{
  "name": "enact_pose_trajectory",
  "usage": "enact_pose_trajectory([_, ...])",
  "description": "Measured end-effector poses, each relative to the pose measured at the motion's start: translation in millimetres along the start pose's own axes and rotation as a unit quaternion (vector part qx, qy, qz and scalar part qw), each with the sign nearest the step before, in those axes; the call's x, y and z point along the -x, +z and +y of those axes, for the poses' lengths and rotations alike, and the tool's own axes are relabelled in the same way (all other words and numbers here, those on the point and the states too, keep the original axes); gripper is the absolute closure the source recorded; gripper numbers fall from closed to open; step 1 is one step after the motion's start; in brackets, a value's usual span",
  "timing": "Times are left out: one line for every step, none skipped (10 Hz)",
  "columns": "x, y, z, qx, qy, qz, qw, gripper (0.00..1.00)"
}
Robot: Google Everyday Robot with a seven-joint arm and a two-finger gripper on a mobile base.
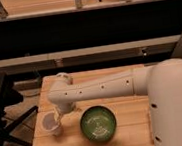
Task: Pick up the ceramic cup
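The ceramic cup [50, 124] is small, white and glossy, and stands upright near the left edge of the wooden table [127, 128]. My white arm reaches in from the right across the table. Its wrist bends down, so my gripper [58, 117] hangs over the cup's right rim, touching or nearly touching it. The wrist hides part of the cup's right side. The dark green bowl with pale markings [98, 124] sits just right of the cup, apart from it.
A black chair [0, 107] stands close to the table's left side. A pale ledge [82, 52] and dark shelving run behind the table. My arm's large white shoulder [177, 106] covers the table's right part.
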State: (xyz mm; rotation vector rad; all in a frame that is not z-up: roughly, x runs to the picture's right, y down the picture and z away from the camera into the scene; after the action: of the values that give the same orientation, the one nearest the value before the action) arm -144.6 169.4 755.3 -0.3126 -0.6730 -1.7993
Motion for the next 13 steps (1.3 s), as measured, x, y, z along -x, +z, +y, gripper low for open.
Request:
enact_pose_trajectory([-1, -5, 3, 0.001, 0.001, 0.0, 1.0, 0.34])
enact_pose_trajectory([-1, -7, 3, 0.003, -0.001, -0.002, 1.0, 0.43])
enact_pose_trajectory([1, -4, -1, 0.003, -0.005, -0.004, 1.0, 0.46])
enact_pose_trajectory([4, 6, -3, 0.008, -0.01, -0.008, 0.9999, 0.43])
enact_pose_trajectory([5, 13, -4, 0.009, -0.014, -0.009, 0.9998, 0.38])
enact_pose_trajectory([5, 20, -5, 0.009, -0.018, -0.01, 0.9998, 0.36])
enact_pose_trajectory([5, 20, -6, 0.01, -0.02, -0.01, 0.9997, 0.39])
enact_pose_trajectory([3, 16, -5, 0.009, -0.02, -0.008, 0.9997, 0.48])
enact_pose_trajectory([2, 7, -2, 0.01, -0.019, -0.007, 0.9997, 0.58])
enact_pose_trajectory([1, -1, 0, 0.012, -0.019, -0.009, 0.9997, 0.7])
enact_pose_trajectory([2, -3, 0, 0.013, -0.02, -0.011, 0.9997, 0.78])
enact_pose_trajectory([2, -2, 1, 0.014, -0.02, -0.012, 0.9996, 0.88])
enact_pose_trajectory([1, 1, 2, 0.015, -0.022, -0.011, 0.9996, 0.96])
